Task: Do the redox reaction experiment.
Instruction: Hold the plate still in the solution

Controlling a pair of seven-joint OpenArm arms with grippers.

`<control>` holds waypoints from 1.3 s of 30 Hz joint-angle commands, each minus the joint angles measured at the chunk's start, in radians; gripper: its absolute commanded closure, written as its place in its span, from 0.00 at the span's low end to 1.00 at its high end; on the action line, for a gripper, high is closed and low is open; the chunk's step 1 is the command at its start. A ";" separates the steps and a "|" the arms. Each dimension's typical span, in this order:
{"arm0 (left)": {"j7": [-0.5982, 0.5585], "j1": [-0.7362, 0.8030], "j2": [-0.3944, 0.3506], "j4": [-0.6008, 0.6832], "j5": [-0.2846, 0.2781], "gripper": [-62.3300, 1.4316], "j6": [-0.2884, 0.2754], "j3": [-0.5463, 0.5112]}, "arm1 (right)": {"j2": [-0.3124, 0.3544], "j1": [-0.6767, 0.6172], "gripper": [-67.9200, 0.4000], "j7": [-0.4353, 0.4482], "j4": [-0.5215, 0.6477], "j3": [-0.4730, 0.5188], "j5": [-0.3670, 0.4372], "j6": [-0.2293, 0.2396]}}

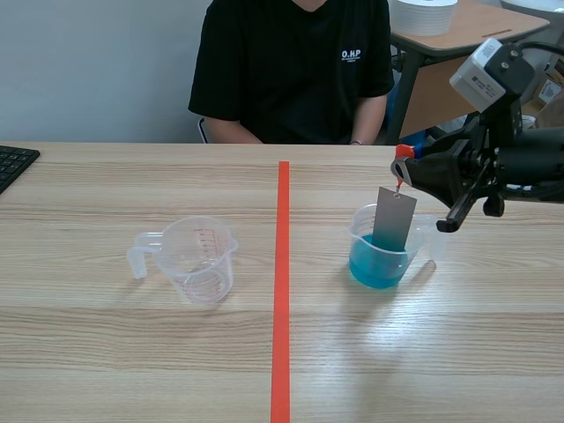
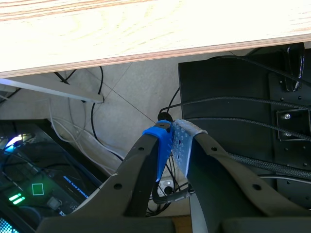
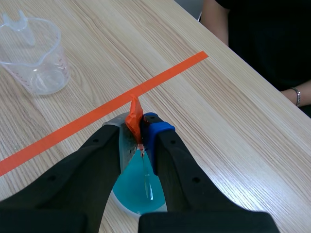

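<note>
Right claw (image 1: 411, 167) is clamped on an orange tab (image 1: 401, 176), and a grey plate (image 1: 393, 216) hangs from the tab. The plate is near upright, with its lower end inside the beaker (image 1: 381, 260) and down in the blue liquid (image 1: 377, 269). The beaker sits right of the tape line (image 1: 281, 291), directly under the claw. The right wrist view confirms this: the fingers (image 3: 167, 141) pinch the tab (image 3: 134, 116), with the liquid (image 3: 133, 189) showing below between them (plate is edge-on there, just a thin line).

An empty cup (image 1: 198, 260) stands upright left of the tape, well apart from the beaker, handle pointing away from the tape.

Left claw (image 2: 174, 138) is closed on nothing, pads touching. It sits off the table (image 2: 146, 29), over floor and cables (image 2: 97, 141).

A person (image 1: 291, 70) sits across the table, and a keyboard (image 1: 13, 163) is at the far left edge.
</note>
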 commanded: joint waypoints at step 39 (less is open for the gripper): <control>-0.013 0.006 -0.006 0.010 0.000 0.91 -0.002 -0.003 | 0.019 0.012 0.98 -0.013 0.009 0.032 0.000 0.007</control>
